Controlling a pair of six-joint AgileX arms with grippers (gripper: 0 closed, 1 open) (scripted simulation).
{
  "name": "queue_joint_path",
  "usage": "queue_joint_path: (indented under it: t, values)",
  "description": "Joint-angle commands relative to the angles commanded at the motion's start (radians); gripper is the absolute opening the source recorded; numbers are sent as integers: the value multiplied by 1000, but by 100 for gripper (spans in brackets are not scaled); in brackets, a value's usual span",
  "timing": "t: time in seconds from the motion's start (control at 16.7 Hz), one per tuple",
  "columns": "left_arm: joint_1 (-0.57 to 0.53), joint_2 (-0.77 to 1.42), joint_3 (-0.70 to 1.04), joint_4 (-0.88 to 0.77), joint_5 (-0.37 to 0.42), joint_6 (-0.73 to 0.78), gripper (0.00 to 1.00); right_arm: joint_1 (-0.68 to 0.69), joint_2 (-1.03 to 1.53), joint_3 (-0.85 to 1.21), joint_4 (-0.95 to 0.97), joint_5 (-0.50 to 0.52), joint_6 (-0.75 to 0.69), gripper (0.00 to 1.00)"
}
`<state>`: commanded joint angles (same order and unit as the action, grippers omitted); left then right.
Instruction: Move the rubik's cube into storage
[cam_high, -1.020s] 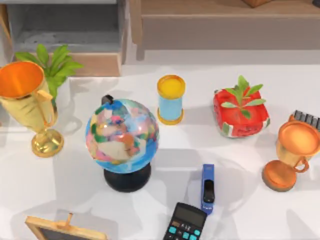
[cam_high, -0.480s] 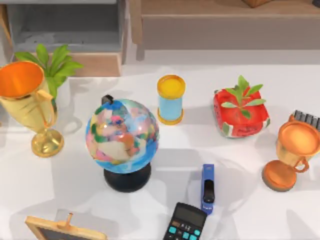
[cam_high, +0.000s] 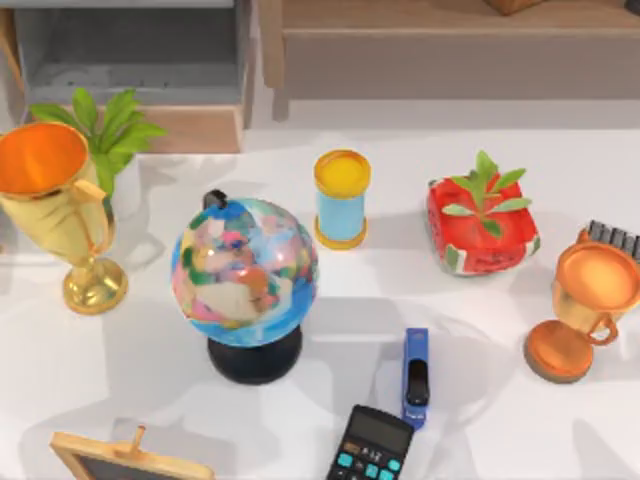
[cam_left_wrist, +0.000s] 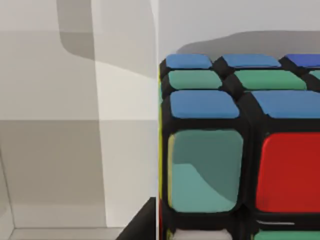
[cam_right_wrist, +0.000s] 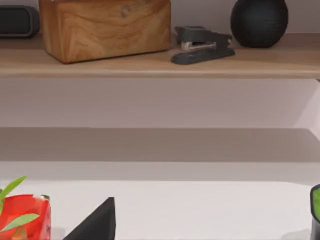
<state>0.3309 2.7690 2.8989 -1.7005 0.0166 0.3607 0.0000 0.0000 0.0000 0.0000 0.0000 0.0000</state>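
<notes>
The rubik's cube looms very close in the left wrist view, with blue, green, teal and red tiles in a black grid. It rests among pale grey walls that look like the inside of a box. A dark edge of my left gripper shows right beside the cube; whether it touches the cube is unclear. A grey open storage compartment stands at the table's far left in the top view. A dark tip of my right gripper hangs over the table, facing the wooden shelf.
On the table stand a globe, a gold trophy, a leafy plant, a yellow-topped cylinder, a watermelon planter and a bronze trophy. A blue stapler, calculator and chalkboard lie near the front.
</notes>
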Motion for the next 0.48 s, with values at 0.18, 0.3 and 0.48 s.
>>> queue_joint_path:
  t: [0.18,0.3,0.48]
  values:
    - [0,0,0,0,0,0,100,0,0,0,0,0,0,100]
    - [0,0,0,0,0,0,100,0,0,0,0,0,0,100]
    - [0,0,0,0,0,0,100,0,0,0,0,0,0,100]
